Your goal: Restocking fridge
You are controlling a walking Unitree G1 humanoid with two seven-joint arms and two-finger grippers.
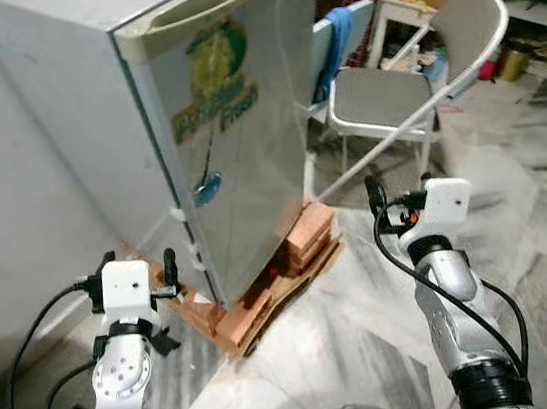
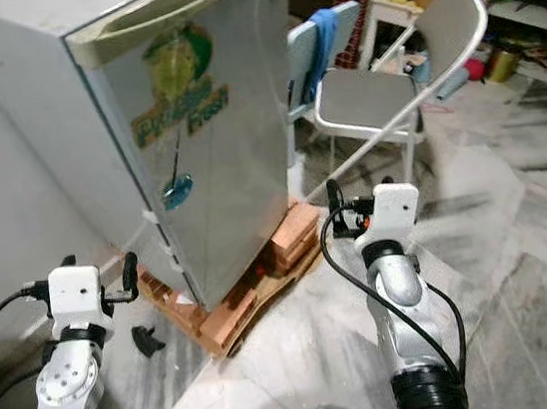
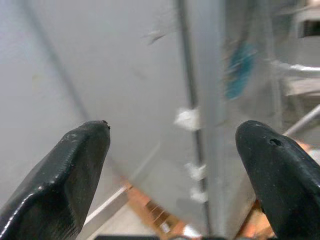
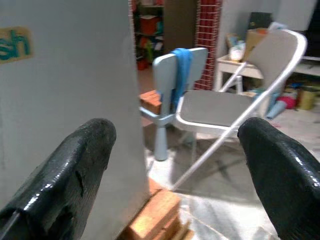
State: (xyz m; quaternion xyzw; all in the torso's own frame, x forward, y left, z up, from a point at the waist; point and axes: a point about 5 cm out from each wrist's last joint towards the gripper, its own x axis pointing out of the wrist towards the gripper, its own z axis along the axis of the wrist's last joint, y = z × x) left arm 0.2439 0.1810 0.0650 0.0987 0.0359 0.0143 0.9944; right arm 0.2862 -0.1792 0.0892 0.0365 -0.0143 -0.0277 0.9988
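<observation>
Nearest, the left gripper (image 3: 170,165) and right gripper (image 4: 175,170) are held spread wide and empty before the fridge (image 1: 212,122), which is raised on bricks (image 1: 299,241) with its door apparently shut. Stock cannot be made out, so the scene suits either approaching to load or finishing; beyond, a folding chair (image 1: 409,86) is seen.

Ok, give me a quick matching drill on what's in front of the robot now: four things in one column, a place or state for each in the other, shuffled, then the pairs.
Things:
1. Small silver fridge with a green sticker on its door
2. Blue cloth
3. Grey folding metal chair
4. Left gripper

Places or states:
A. Draped over the back of a pale blue plastic chair
B. Open, holding nothing, near the fridge's left corner
C. Door shut, raised on orange bricks
D. Standing unfolded to the right of the fridge

Pairs: 1-C, 2-A, 3-D, 4-B
</observation>
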